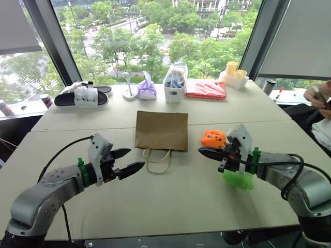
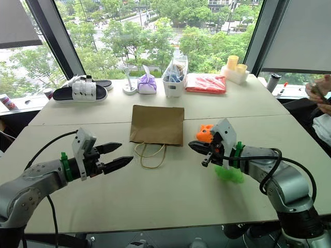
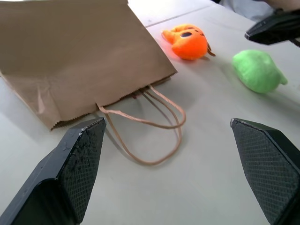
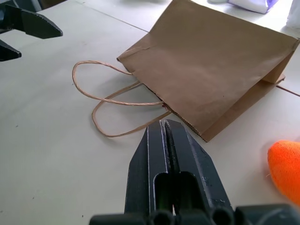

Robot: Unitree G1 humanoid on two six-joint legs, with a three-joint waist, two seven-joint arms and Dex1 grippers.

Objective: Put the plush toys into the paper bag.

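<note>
While one paper bag (image 1: 161, 130) lies flat, two plush toys (image 1: 213, 138) sit outside it; left gripper (image 1: 133, 160) gapes empty, right gripper (image 1: 202, 151) is closed, empty.

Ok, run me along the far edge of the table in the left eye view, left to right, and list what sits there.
black-and-white sandals → purple tied pouch → white tub with a clear plastic bag → red packet → yellow cups
</note>
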